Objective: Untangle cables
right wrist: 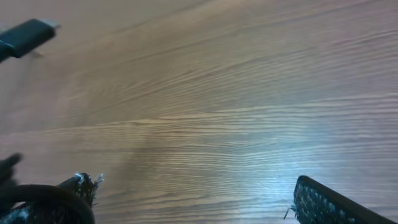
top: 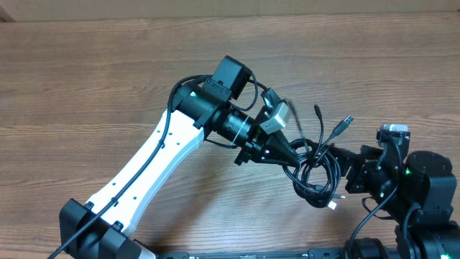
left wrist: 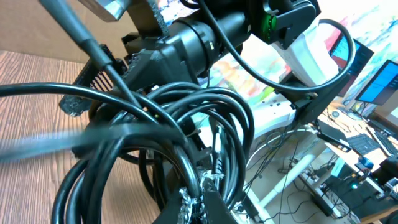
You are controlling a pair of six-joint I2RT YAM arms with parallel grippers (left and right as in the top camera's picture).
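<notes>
The cables (top: 316,176) are a coiled bundle of thin black cords right of the table's middle, with plug ends sticking up (top: 347,122) and a white tip at the bottom (top: 332,205). My left gripper (top: 296,158) reaches in from the left and is shut on a strand of the bundle. In the left wrist view the jaws (left wrist: 202,190) pinch one black cord, and the loops (left wrist: 155,118) fill the lower left and middle of the frame. My right gripper (top: 343,171) is at the bundle's right side. Its fingers (right wrist: 193,186) are wide apart, with one cord loop (right wrist: 37,202) by the left finger and a plug (right wrist: 28,34) at the upper left.
The wooden table (top: 93,79) stretches left and behind the arms. The right arm's black body (top: 424,187) stands at the right edge. Beyond the table's edge, the left wrist view shows a desk with monitors and floor wires (left wrist: 348,124).
</notes>
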